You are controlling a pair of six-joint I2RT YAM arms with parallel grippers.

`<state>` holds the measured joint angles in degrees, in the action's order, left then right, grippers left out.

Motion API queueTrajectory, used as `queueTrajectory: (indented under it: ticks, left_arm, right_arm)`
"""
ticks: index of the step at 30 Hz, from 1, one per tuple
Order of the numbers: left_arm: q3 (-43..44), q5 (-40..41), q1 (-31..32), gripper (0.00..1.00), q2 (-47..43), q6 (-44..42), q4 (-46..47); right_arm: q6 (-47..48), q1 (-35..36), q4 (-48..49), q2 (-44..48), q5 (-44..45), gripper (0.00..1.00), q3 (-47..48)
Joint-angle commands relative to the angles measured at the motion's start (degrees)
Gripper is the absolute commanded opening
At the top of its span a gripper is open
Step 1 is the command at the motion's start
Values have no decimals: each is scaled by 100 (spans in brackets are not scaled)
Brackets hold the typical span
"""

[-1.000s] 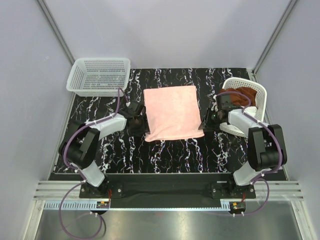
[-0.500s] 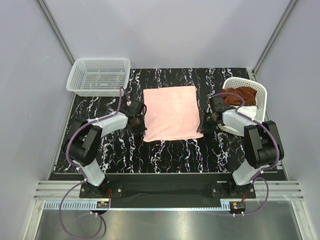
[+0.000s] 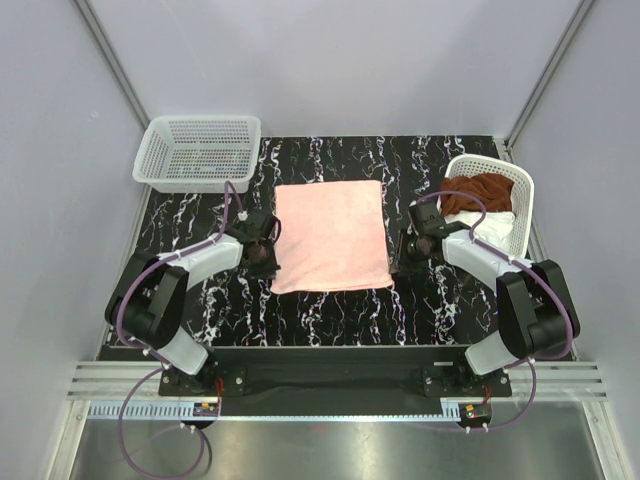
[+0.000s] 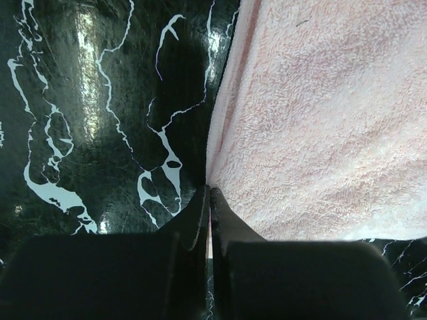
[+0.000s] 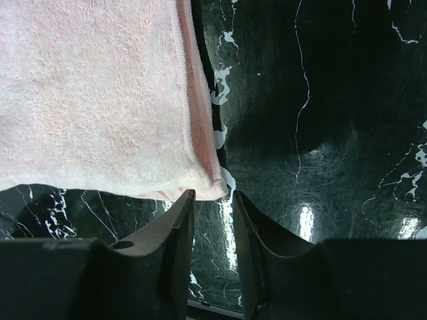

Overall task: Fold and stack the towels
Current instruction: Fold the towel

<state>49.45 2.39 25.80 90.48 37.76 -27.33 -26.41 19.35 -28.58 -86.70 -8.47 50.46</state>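
The pale pink towel [image 3: 330, 237] lies folded and flat in the middle of the black marbled table. My left gripper [image 3: 268, 258] is at its near left edge. In the left wrist view the left gripper [image 4: 209, 190] is shut, with a thin pale sliver of the pink towel's [image 4: 320, 120] edge pinched at its tips. My right gripper [image 3: 397, 262] is at the near right corner. In the right wrist view the right gripper [image 5: 212, 195] is open and the pink towel's [image 5: 93, 100] corner lies just off its fingertips. The rust-brown towel [image 3: 478, 188] and the white towel [image 3: 497, 222] lie crumpled in the right basket.
The tilted white mesh basket [image 3: 522, 195] that holds the two towels stands at the right edge, close behind my right arm. An empty white mesh basket [image 3: 200, 150] sits at the back left corner. Grey walls enclose the table on three sides.
My left gripper has shut at the pink towel's edge. The towel has slid left and toward the near edge, and both grippers have moved with it.
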Motion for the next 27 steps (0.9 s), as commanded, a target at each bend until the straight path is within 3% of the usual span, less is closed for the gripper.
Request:
queueTrajectory:
  ticks: [1, 18, 21, 27]
  left_arm:
    - [-59, 42, -14, 0, -118, -40, 17]
    - [-137, -108, -5, 0, -223, -14, 140]
    - [-146, -107, -5, 0, -215, -5, 149]
    - [-181, -55, -14, 0, -188, 65, 141]
  right_arm:
    - [-118, 7, 220, -40, 4, 36, -106]
    - [-162, 121, 828, -313, -173, 31, -282]
    - [-101, 130, 784, -348, -68, 24, -273]
    - [-31, 130, 433, -190, -67, 1, -150]
